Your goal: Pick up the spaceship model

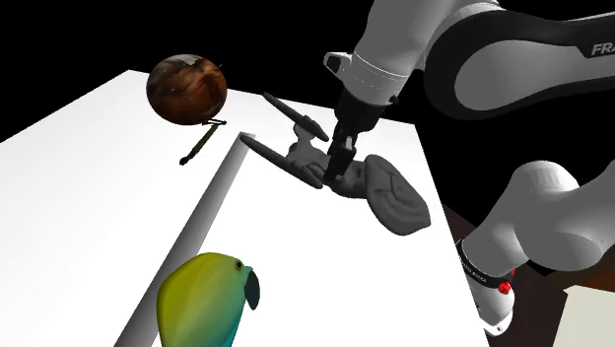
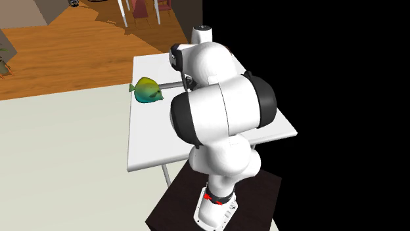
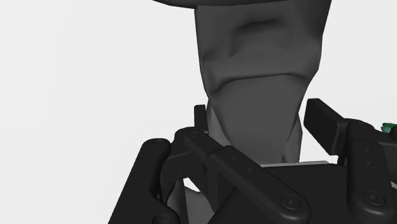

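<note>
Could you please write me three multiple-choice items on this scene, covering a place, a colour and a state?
1. In the shoulder view, the brown sphere lies where from the spaceship model? A upper left; B lower right; C underneath.
2. The fish is: A red; B green and yellow; C black.
3. The gripper is: A raised high; B down at the spaceship model; C over the fish.
Answers: 1 A, it sits up-left of the model; 2 B, yellow shading to green; 3 B, the black hand meets the grey model.
</note>
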